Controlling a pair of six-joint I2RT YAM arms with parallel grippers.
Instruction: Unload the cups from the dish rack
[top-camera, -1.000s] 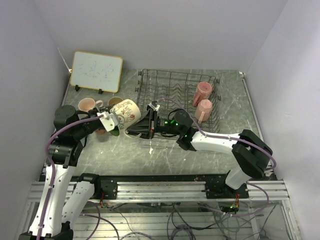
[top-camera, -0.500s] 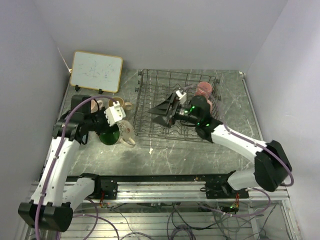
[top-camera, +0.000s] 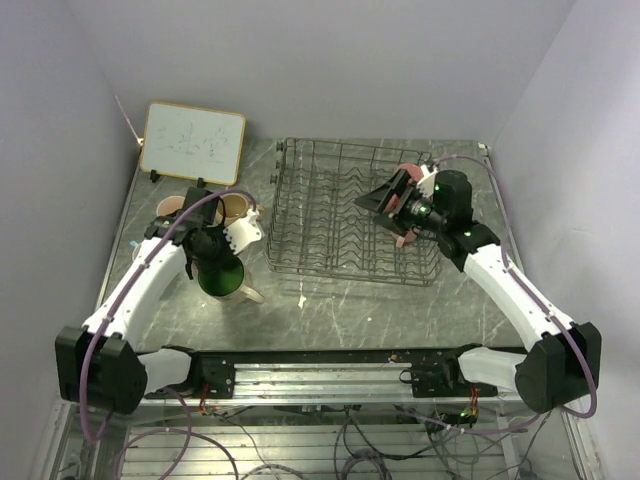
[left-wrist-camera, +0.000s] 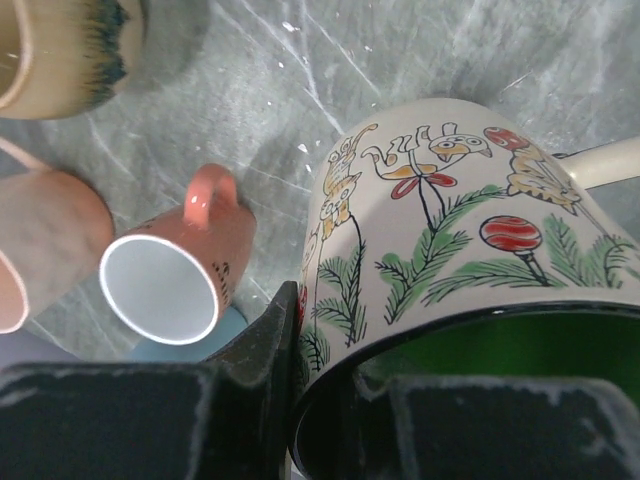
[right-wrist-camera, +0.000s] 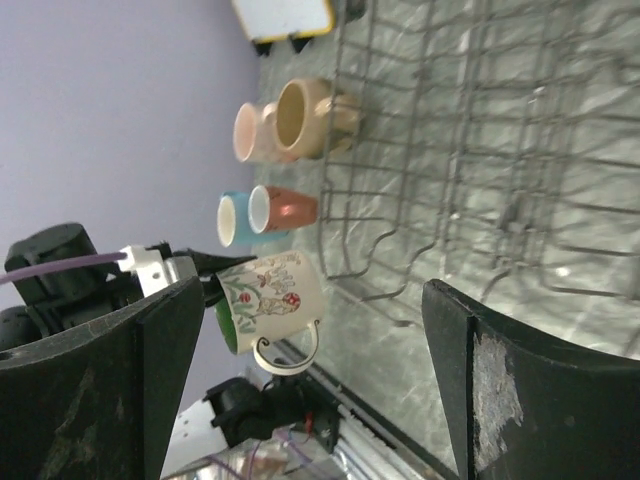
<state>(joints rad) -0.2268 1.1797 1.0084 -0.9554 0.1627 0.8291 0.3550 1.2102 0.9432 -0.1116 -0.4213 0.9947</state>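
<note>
My left gripper (top-camera: 214, 254) is shut on the rim of a cream cup with a green inside (top-camera: 222, 277), one finger inside and one outside (left-wrist-camera: 262, 345). The cup (left-wrist-camera: 450, 250) hangs low over the table left of the dish rack (top-camera: 300, 268); whether it touches I cannot tell. Beside it stand a salmon cup (left-wrist-camera: 185, 265) and a light blue cup (right-wrist-camera: 232, 220). A pink cup (top-camera: 172, 207) and a tan cup (top-camera: 233, 207) stand further back. My right gripper (top-camera: 375, 196) is open above the rack's right part, partly hiding pink cups (top-camera: 405, 236) there.
A wood-framed whiteboard (top-camera: 192, 142) leans at the back left, behind the cups on the table. Purple walls close in the left, back and right. The arms' rail (top-camera: 320, 365) runs along the near edge.
The right gripper let go of the cream cup, opened wide and swung back right over the rack. The left gripper closed on the cup's rim and carried it left and down beside the other cups.
</note>
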